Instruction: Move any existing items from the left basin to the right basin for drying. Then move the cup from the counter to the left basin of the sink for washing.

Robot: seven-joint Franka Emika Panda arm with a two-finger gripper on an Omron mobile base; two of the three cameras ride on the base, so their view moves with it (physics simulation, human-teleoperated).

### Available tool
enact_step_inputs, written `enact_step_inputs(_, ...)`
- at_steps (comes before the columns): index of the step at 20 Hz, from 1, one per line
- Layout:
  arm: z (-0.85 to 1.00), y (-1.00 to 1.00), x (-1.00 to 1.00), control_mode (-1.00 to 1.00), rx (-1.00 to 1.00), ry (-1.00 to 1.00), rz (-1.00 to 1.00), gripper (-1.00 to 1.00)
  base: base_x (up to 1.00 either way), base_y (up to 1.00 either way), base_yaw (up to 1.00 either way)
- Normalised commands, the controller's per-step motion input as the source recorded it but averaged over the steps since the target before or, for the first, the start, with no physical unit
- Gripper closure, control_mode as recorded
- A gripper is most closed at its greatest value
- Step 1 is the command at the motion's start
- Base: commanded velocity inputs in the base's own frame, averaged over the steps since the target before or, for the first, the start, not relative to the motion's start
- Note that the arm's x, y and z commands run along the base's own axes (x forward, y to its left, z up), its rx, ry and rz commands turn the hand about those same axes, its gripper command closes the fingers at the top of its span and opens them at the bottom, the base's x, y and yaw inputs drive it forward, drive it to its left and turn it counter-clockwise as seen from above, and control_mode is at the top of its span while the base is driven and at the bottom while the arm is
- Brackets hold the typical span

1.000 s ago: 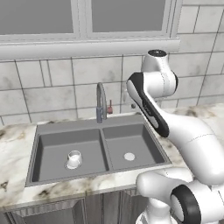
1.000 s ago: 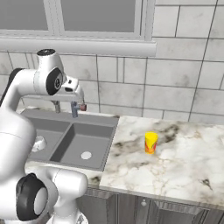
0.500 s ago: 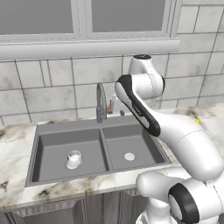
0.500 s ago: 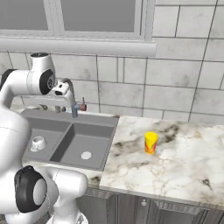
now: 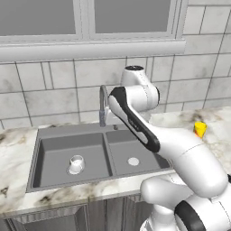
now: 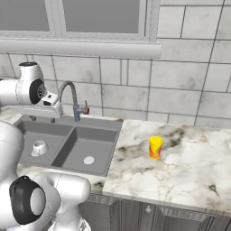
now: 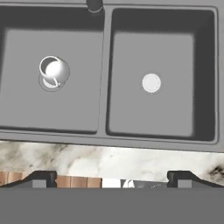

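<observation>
The white mug [image 5: 76, 164] stands in the wider left basin [image 5: 54, 151] on its drain, also seen from above as mug [image 7: 53, 71] and from the side as mug [image 6: 39, 147]. The right basin [image 7: 175, 48] holds nothing but its silver drain [image 7: 151, 83]. On the marble counter [image 6: 180, 171] right of the sink stands the yellow cup [image 6: 155, 147], upright. My gripper [image 7: 111, 181] hangs high over the sink, looking down into both basins. Its fingers [image 7: 40, 178] are wide apart, open, with nothing between them and well clear of the mug.
The curved grey faucet [image 6: 68, 95] with its red lever [image 6: 85, 109] rises behind the divider between the basins, close to my hand. A tiled wall and window ledge [image 5: 90, 49] stand behind. My own arm [image 5: 135, 122] crosses over the right basin.
My arm has swung left, from beside the faucet's right to over the sink. The mug and the yellow cup have not moved.
</observation>
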Motion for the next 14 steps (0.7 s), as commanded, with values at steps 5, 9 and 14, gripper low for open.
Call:
enact_step_inputs(5, -0.29, 0.6, -0.18, -1.0, 0.0, 0.0, 0.0, -1.0, 0.0, 0.0, 0.0)
enact_step_inputs(9, -0.37, 0.5, -0.03, -1.0, 0.0, 0.01, 0.0, -1.0, 0.0, 0.0, 0.0)
enact_step_inputs(14, -0.42, 0.39, 0.0, -1.0, 0.0, 0.04, 0.0, -1.0, 0.0, 0.0, 0.0)
